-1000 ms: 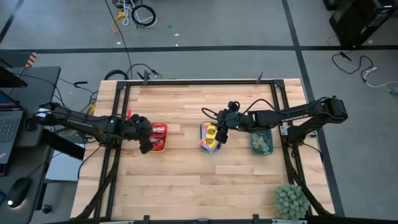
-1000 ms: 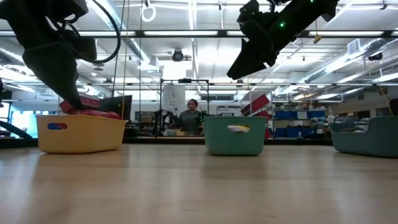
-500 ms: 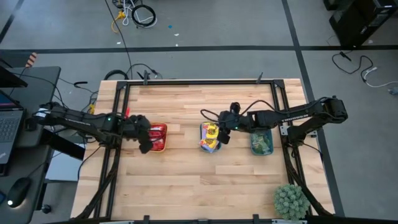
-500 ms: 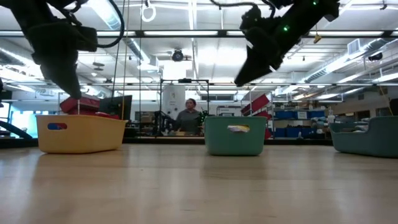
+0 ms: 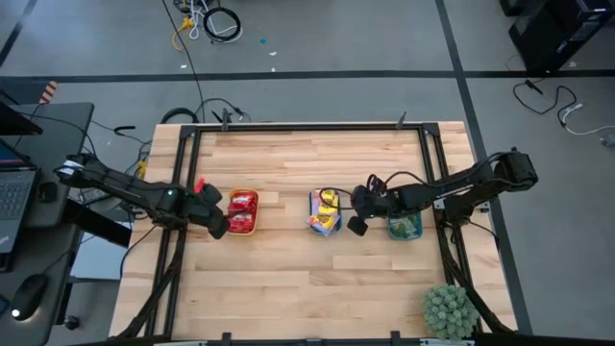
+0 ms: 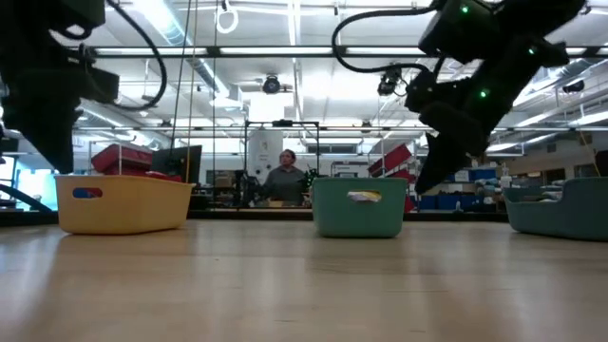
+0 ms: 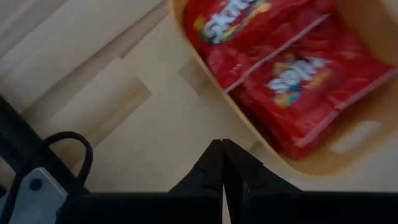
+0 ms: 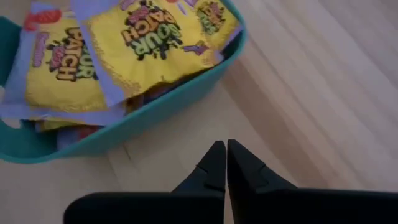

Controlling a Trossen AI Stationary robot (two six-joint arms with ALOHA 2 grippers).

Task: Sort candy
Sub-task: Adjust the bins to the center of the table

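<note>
The left gripper (image 7: 222,163) is pinched together beside the red candy (image 7: 292,74). The right gripper (image 8: 221,163) is pinched together, empty, beside the yellow candy (image 8: 155,37).

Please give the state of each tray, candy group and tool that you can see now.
left tool: shut, empty, beside yellow tray
right tool: shut, empty, between the teal trays
yellow tray: holds red candy
middle teal tray: holds yellow candy
right teal tray: holds green candy

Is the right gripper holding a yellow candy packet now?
No, the right gripper is shut and empty over bare table; the yellow packets lie in the teal tray.
</note>
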